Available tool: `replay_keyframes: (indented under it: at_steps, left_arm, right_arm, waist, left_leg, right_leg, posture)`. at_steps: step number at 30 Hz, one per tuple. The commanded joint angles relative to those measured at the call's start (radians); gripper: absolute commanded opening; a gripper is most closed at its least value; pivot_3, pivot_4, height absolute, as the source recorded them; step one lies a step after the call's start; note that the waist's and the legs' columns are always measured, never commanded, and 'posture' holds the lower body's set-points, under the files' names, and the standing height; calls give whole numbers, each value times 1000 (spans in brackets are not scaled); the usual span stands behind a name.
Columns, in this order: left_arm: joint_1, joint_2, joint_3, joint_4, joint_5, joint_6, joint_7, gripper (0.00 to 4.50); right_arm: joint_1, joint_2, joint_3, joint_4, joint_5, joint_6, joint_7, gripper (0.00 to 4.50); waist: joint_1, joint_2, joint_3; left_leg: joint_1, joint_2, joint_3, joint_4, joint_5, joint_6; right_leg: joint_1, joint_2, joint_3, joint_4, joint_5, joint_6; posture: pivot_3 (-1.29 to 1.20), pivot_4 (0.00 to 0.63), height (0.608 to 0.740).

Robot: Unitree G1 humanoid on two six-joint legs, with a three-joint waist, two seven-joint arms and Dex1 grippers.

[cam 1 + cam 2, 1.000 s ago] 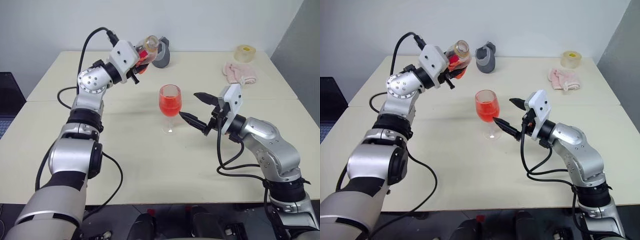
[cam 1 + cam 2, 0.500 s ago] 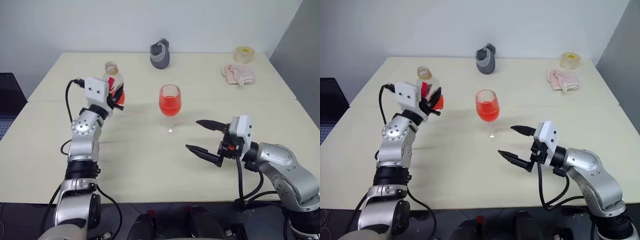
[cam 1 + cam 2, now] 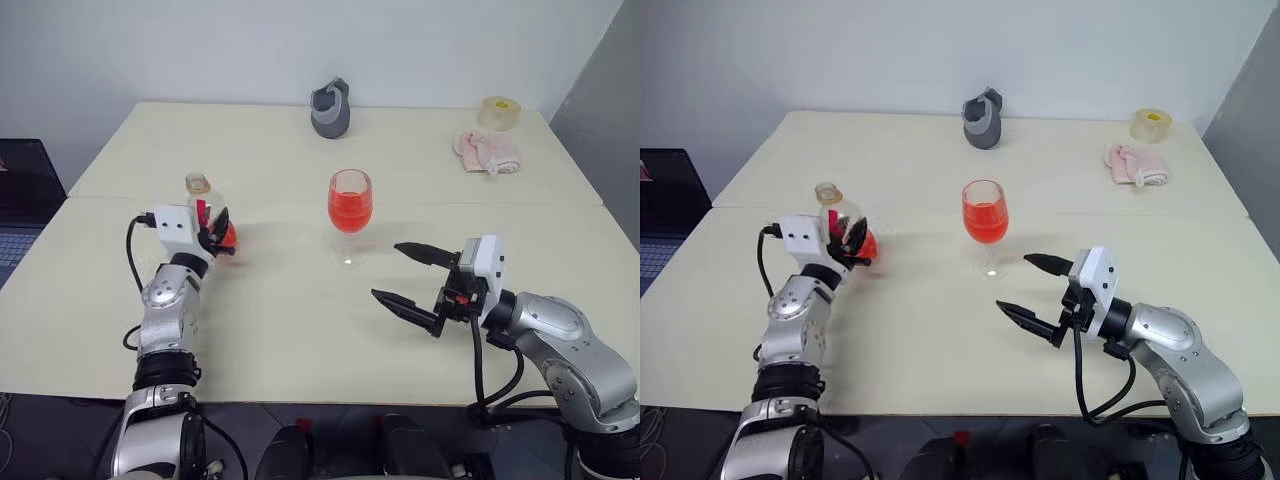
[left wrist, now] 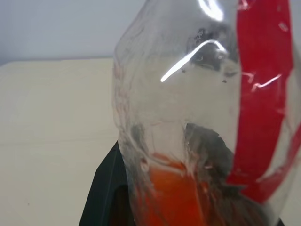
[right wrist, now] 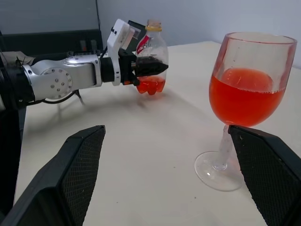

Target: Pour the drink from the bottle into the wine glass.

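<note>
**Ana:** Left eye view is showing the change well. The left gripper (image 3: 213, 232) is now holding the bottle (image 3: 207, 215) upright and low, close above the table (image 3: 300, 330), at about nine o'clock from the wine glass (image 3: 349, 205). One second ago it was raised and tipped near the glass, at about eleven o'clock from it.

**Ben:** So the pouring is finishing, I think?

**Ana:** I am judging so. The drink (image 5: 247, 96) is filling roughly the lower half of the glass bowl, and only a little red liquid is staying in the bottom of the bottle, as the right wrist view is showing. The bottle is being brought down to be set on the table; whether its base is already touching, I cannot tell.

**Ben:** And the jaws?

**Ana:** The left ones are clenched around the bottle body. The right gripper (image 3: 408, 283) is spread wide and grasping nothing, at about five o'clock from the glass and well apart from it.

**Ben:** Earlier it was closer, no?

**Ana:** Yes. One second ago its fingertips were just beside the stem; now it is pulled back toward the robot. The glass is standing in the same place, upright, and the level of drink is looking the same as before.

**Ben:** What is remaining?

**Ana:** Probably only releasing the bottle.
</note>
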Motion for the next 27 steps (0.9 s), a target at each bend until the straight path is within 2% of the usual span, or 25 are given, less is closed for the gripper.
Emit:
replay_keyframes:
  at_steps: [1, 9, 19, 27]
  left_arm:
    - [-27, 16, 34, 76, -25, -73, -20, 1259]
    - [-53, 14, 30, 124, -35, -125, -33, 1259]
    - [-27, 17, 25, 68, -40, -107, -32, 4392]
    - [60, -8, 18, -141, -72, 7, -10, 4467]
  right_arm:
    - [-27, 5, -21, -14, 14, -13, -10, 4500]
    - [-55, 1, -21, 1, 18, -7, -14, 4500]
    - [-74, -4, -25, 21, 16, -11, -6, 4500]
    - [-79, -4, -29, 31, 14, -13, -9, 4500]
  waist:
    - [0, 0, 0]
    - [0, 0, 0]
    - [0, 0, 0]
    - [0, 0, 0]
  left_leg:
    - [0, 0, 0, 0, 0, 0]
    - [1, 0, 0, 0, -1, 2]
    - [1, 0, 0, 0, -1, 2]
    - [1, 2, -1, 0, -1, 2]
  right_leg:
    - [0, 0, 0, 0, 0, 0]
    - [0, 0, 0, 0, 0, 0]
    - [0, 0, 0, 0, 0, 0]
    - [0, 0, 0, 0, 0, 0]
  posture:
    - [0, 150, 740]
    - [0, 150, 740]
    - [0, 150, 740]
    - [0, 150, 740]
